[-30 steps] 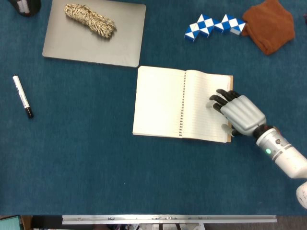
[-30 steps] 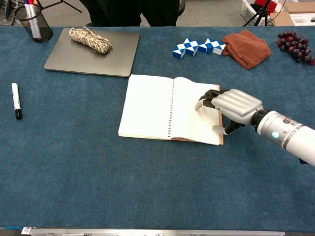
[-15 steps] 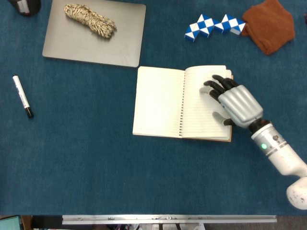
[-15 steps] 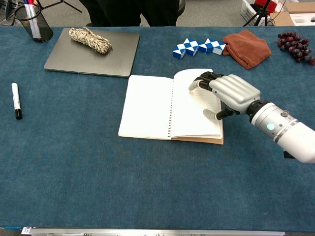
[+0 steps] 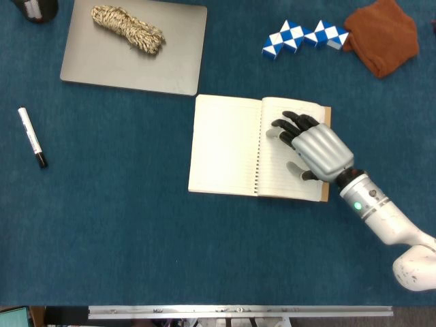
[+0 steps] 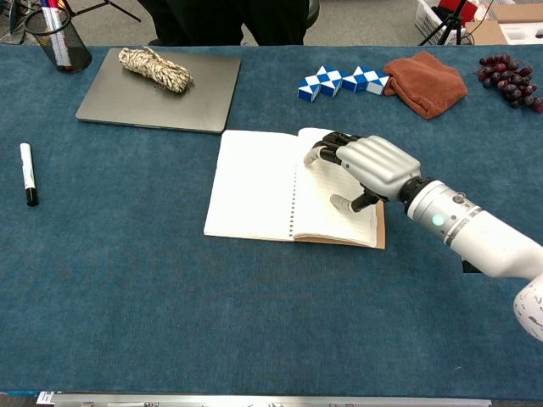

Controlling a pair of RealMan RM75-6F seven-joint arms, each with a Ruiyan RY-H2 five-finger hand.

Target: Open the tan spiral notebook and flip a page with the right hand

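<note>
The tan spiral notebook (image 5: 225, 146) lies open at mid-table, its cream pages up and the tan cover showing as a thin strip along the right edge. My right hand (image 5: 317, 150) lies palm-down over the right page, its pale fingertips (image 5: 281, 126) touching the paper close to the spiral. In the chest view the same hand (image 6: 369, 165) arches over the notebook (image 6: 250, 182), and the page's top edge bulges up slightly under the fingers. No page is pinched that I can see. My left hand is in neither view.
A grey laptop (image 5: 133, 48) carrying a rope bundle (image 5: 128, 28) sits at the back left. A marker (image 5: 31, 136) lies far left. Behind the notebook are a blue-white snake puzzle (image 5: 303, 37) and a brown cloth (image 5: 383, 35). Grapes (image 6: 509, 76) sit at the far right.
My right hand has slid left across the right page, from its outer edge toward the spiral. The page lifted at its top half a second ago and now lies lower.
</note>
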